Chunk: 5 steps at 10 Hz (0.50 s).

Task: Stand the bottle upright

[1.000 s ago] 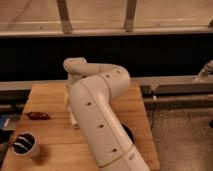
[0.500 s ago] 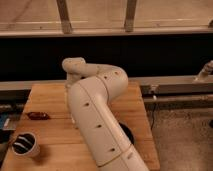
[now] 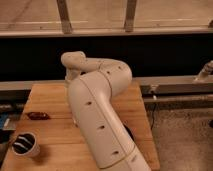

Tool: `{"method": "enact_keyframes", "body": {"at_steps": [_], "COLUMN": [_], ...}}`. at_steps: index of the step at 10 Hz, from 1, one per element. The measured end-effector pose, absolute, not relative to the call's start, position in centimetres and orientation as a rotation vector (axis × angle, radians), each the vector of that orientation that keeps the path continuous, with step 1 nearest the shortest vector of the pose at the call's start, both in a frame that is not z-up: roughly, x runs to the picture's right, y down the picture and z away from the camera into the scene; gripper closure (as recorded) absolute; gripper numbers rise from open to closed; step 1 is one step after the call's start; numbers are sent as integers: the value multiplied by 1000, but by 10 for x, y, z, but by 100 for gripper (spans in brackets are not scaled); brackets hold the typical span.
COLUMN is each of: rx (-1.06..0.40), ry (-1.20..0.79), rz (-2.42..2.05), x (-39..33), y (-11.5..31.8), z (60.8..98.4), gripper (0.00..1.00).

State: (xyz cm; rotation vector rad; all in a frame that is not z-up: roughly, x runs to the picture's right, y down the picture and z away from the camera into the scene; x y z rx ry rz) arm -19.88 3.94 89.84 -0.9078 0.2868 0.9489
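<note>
My claw is reaching down behind my own bulky cream-coloured arm (image 3: 100, 115), somewhere over the far left part of the light wooden table (image 3: 50, 100). The arm is covering it, but it is together, and I cannot tell whether it is clamped on anything. The small pale plastic bottle is not showing either. I am judging that it is lying or being handled behind the arm, near the claw, but nothing is confirming that.

Further out, the small dark red flat packet (image 3: 37, 115) is lying on the table's left side, and the white cup with a dark inside (image 3: 25, 145) is standing near the front left corner. No upright bottle is showing, so I am counting the task as unfinished.
</note>
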Motion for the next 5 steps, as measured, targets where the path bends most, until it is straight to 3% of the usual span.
{"method": "enact_keyframes", "body": {"at_steps": [5], "rx": [-781], "ry": [262], "rz": [988], "x": [-180], "y": [-20], "z": [883], "gripper": [100]}}
